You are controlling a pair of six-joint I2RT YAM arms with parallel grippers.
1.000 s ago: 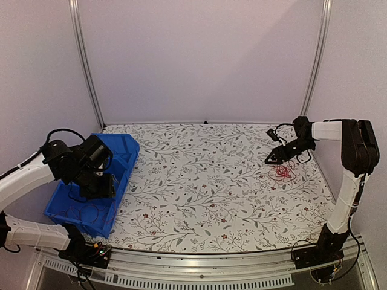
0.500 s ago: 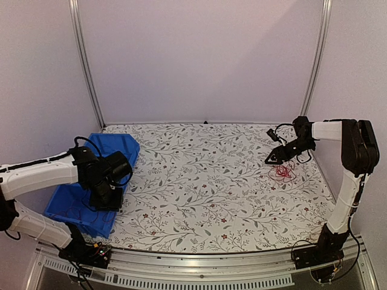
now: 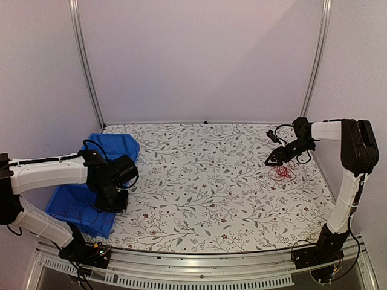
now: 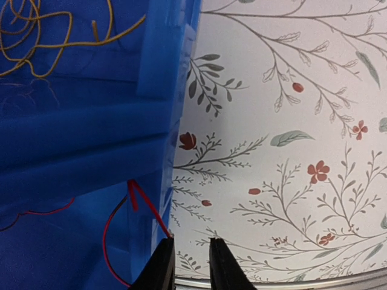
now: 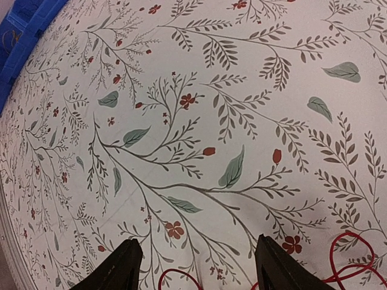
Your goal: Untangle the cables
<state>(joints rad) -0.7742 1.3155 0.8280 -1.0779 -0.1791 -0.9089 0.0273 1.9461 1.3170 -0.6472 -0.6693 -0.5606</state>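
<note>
Table [image 3: 211,181]: bin [image 3: 68,206] (left), red cables [image 3: 282,173]

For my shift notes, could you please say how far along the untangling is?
Done: yellow cable lies loose in the blue bin. In hand: left claw, barely open, at a red wire at the bin wall. Left: tangled red clump by the open right claw.

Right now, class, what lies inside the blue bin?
Inside the blue bin lie a tangled yellow cable and a thin red cable that runs up towards the left gripper. In the top view the left arm covers part of the bin's floor.
</note>
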